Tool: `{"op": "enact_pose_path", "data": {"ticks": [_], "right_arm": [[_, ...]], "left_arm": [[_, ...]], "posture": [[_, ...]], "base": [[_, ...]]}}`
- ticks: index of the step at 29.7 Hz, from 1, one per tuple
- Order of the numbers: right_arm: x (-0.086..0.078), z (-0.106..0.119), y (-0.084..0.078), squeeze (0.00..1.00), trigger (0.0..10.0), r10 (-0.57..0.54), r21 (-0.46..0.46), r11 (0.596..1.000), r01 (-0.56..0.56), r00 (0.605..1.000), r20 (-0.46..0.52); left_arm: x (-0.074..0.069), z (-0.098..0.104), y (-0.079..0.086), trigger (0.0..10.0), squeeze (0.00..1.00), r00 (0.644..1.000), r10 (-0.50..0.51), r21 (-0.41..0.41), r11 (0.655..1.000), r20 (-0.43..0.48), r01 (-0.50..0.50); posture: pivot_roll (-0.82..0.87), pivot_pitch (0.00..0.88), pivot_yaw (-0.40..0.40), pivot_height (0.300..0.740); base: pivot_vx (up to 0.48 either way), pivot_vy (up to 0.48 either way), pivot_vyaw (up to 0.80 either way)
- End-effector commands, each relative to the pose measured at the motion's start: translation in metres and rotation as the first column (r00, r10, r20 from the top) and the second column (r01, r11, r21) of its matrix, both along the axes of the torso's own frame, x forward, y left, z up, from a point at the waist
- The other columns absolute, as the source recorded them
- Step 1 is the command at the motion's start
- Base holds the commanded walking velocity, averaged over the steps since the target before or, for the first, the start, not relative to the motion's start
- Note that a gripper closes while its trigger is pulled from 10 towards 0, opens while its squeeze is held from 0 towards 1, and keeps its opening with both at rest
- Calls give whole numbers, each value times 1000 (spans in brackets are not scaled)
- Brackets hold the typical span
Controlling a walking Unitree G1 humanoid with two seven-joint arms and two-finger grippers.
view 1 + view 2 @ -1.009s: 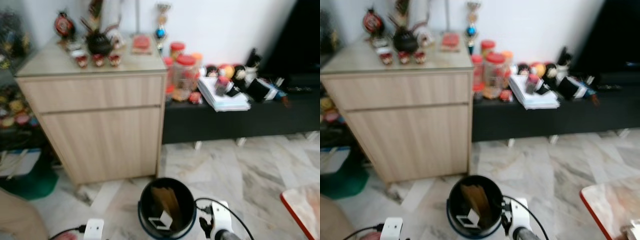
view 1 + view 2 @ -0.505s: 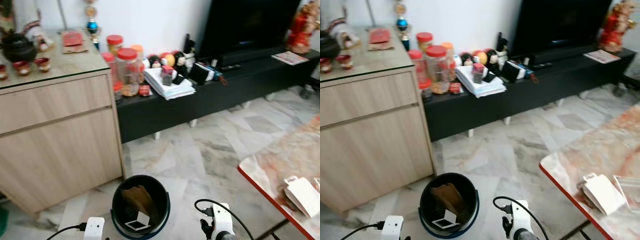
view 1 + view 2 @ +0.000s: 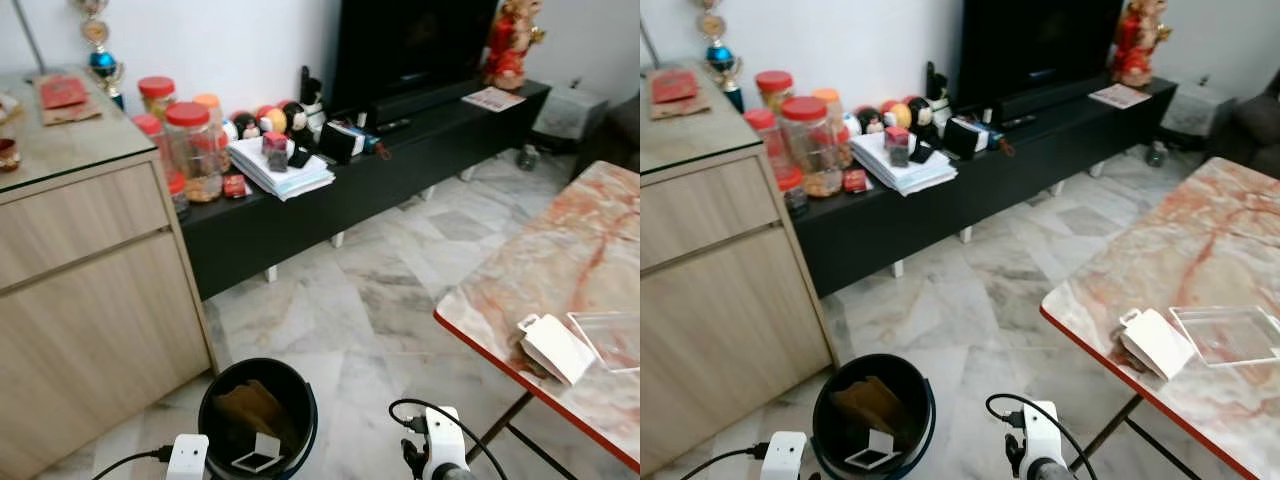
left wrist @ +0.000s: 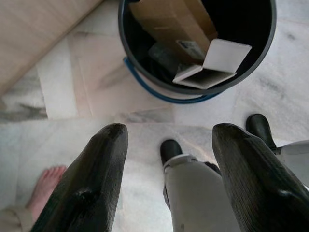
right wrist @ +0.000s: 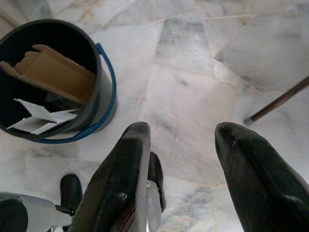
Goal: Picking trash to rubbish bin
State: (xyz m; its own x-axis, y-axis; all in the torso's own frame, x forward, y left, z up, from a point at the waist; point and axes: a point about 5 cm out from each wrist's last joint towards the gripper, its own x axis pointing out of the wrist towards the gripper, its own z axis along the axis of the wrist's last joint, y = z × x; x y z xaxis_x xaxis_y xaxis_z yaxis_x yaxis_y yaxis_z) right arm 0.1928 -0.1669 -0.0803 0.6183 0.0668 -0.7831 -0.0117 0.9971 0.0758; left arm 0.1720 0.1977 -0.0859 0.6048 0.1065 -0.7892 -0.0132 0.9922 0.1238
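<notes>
A black rubbish bin [image 3: 257, 415] with a blue band stands on the marble floor just ahead of me, holding a brown cardboard piece [image 4: 171, 21] and a small white folded carton [image 4: 212, 63]. On the red-edged marble table [image 3: 520, 270] at the right lie a white packet [image 3: 553, 347] and a clear plastic tray [image 3: 1225, 333]. My left gripper [image 4: 166, 145] hangs open over the floor beside the bin, holding nothing. My right gripper [image 5: 181, 154] is open too, with the bin [image 5: 53, 82] off to one side of it.
A light wood cabinet [image 3: 80, 270] stands at the left. A low black TV bench [image 3: 370, 170] along the wall carries jars, papers and small items below a dark TV [image 3: 410, 40]. Open marble floor lies between bench, bin and table. A person's bare foot [image 4: 46, 186] shows near me.
The camera has turned right: cabinet and bin slid left, and more of the marble table with its packet and tray came into view. Both arms hang as before.
</notes>
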Motion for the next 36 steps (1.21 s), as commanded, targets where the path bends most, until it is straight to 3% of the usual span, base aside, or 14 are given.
{"op": "enact_pose_path", "data": {"ticks": [1, 36], "right_arm": [[2, 1, -2, 0, 10000, 0, -11, 1000, 0, 1000, -1], [3, 1, -2, 0, 10000, 10, -17, 1000, -10, 1000, 1]], "left_arm": [[0, 0, 0, 10000, 0, 1000, -19, 19, 1000, -13, 19], [0, -1, -2, 10000, 0, 1000, -21, 23, 1000, -19, 21]], "posture": [[45, 0, -70, 740], [45, 0, -74, 740]], "base": [[0, -274, -781], [0, -73, -772]]}}
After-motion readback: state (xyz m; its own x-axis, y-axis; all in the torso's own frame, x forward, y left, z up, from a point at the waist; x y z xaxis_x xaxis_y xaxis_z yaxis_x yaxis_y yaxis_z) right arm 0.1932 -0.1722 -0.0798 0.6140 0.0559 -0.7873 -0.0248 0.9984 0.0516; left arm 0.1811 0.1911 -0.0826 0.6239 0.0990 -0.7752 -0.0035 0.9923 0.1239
